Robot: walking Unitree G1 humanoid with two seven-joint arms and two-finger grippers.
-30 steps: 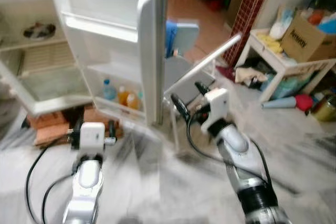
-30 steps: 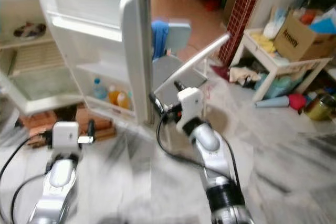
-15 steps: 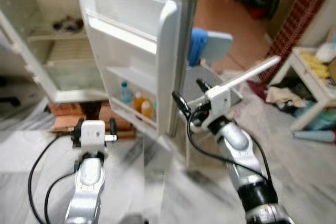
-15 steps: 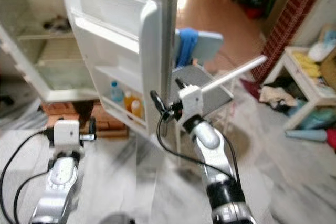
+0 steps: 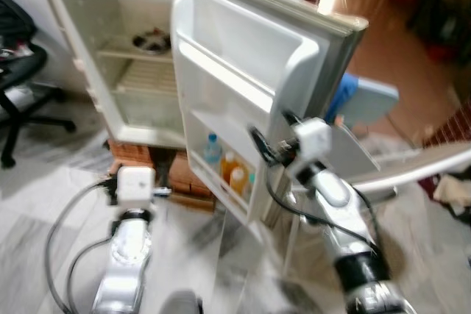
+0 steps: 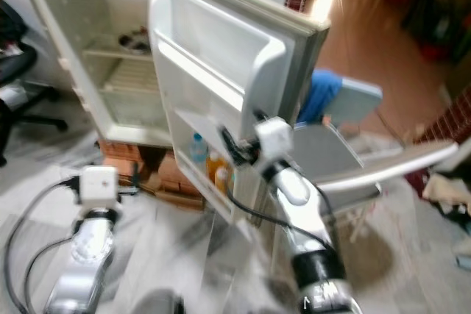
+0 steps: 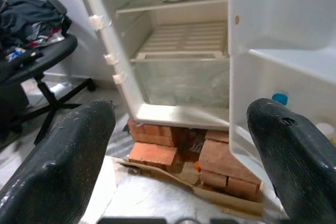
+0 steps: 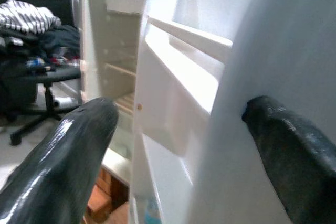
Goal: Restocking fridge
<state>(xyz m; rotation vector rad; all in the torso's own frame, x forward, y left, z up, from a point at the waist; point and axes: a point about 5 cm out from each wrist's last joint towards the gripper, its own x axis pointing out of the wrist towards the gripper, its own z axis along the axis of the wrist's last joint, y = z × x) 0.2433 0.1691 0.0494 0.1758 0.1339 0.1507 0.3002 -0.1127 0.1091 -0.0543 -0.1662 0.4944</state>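
We take the open fridge door (image 5: 250, 101) as our landmark. Our right gripper (image 5: 271, 137) sits right at the door's free edge, level with its lower shelf, its jaws apart with one finger on the inner, shelf side and the other in front of the door's side face; in the right wrist view the tall door edge runs up between the two fingers (image 8: 68, 150). We cannot tell whether either finger touches the door. The door's long axis stands upright, across the jaws' opening, so we judge the right arm much the nearer for swinging it.

On the door's bottom shelf stand the bottles (image 5: 224, 167), one with a blue cap and two orange ones. Behind the door, the fridge cabinet (image 5: 140, 71) holds a bowl (image 5: 152, 39) on its upper shelf.

Our left gripper (image 7: 173, 145) hangs low, on the cabinet side of the door and well apart from it, its jaws wide apart and holding nothing, facing the bricks (image 7: 210, 161) beneath the cabinet.
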